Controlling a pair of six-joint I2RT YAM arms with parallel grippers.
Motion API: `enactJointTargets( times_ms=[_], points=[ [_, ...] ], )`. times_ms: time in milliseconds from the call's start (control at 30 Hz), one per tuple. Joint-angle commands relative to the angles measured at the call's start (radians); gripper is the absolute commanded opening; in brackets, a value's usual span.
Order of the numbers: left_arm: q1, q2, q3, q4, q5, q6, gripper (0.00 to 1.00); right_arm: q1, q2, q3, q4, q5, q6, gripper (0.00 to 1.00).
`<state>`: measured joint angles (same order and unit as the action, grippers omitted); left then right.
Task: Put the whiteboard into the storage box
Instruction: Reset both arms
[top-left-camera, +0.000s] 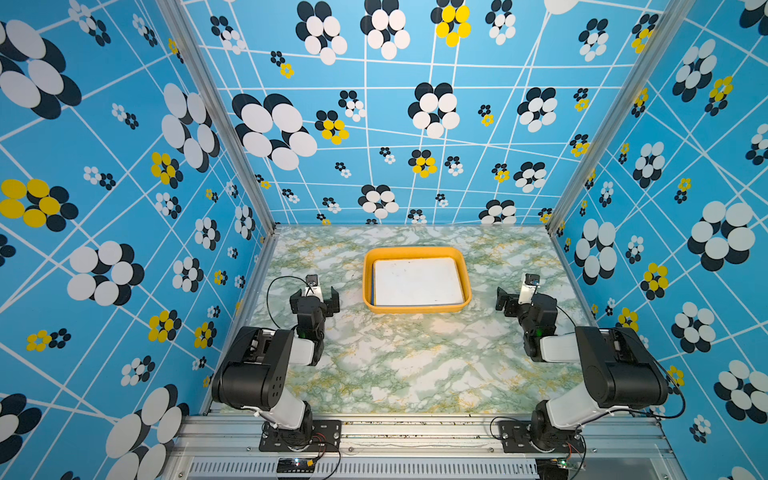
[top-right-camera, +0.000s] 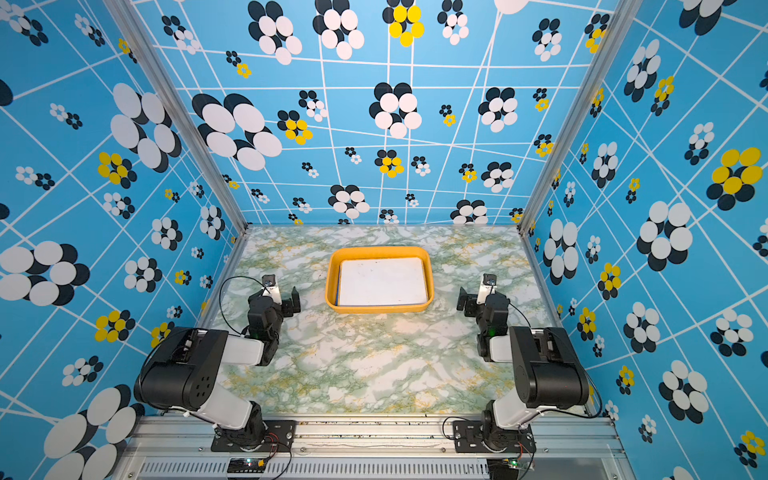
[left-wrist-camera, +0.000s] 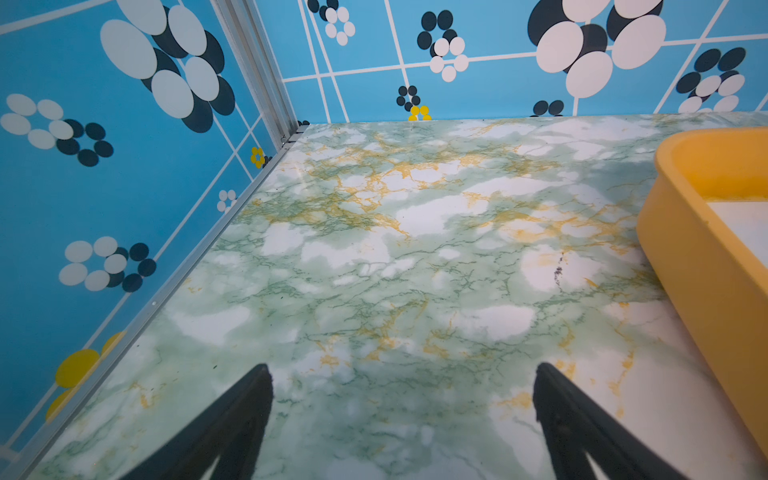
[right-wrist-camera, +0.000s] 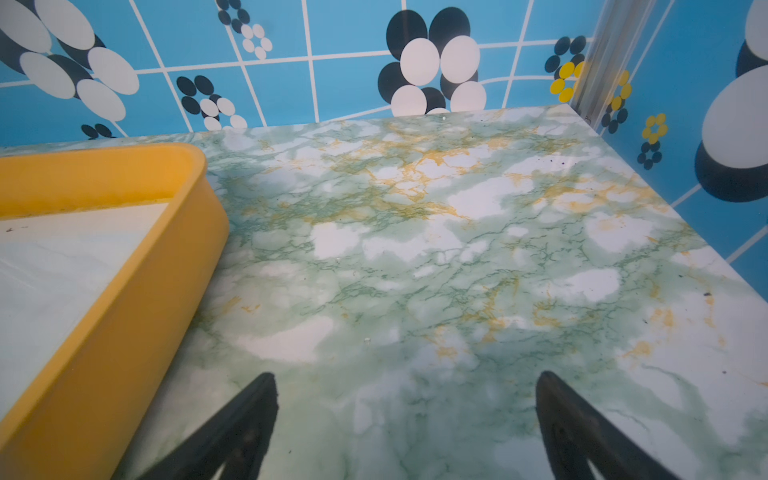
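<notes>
The orange-yellow storage box (top-left-camera: 415, 252) (top-right-camera: 380, 250) stands on the table behind the middle, between the two arms. The whiteboard (top-left-camera: 417, 281) (top-right-camera: 382, 281) lies flat inside it, white face up, with a thin blue edge showing along its left and near sides. My left gripper (top-left-camera: 315, 296) (left-wrist-camera: 403, 370) is open and holds nothing, left of the box and apart from it. My right gripper (top-left-camera: 521, 297) (right-wrist-camera: 406, 376) is open with nothing in it, on the box's right. The wrist views each show a box wall (left-wrist-camera: 702, 266) (right-wrist-camera: 124, 299) and part of the whiteboard (left-wrist-camera: 744, 224) (right-wrist-camera: 62, 266).
The green and white marble-patterned tabletop (top-left-camera: 399, 365) is closed in by blue flower-patterned walls at the left, back and right, with aluminium posts (top-left-camera: 266, 216) in the back corners. A metal rail (top-left-camera: 415, 432) carrying both arm bases runs along the front edge.
</notes>
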<state>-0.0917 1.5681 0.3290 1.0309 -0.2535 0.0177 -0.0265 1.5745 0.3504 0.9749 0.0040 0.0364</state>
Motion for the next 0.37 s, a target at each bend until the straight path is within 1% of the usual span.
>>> enactJointTargets(
  times_ms=[0,333],
  points=[
    [0.004,-0.003,0.018,-0.009,0.003,-0.013,0.99,0.004,-0.015,0.015,-0.011,-0.029,-0.013,0.99],
    [0.012,-0.003,0.021,-0.019,0.019,-0.018,0.99,0.004,-0.014,0.015,-0.011,-0.030,-0.014,0.99]
  ],
)
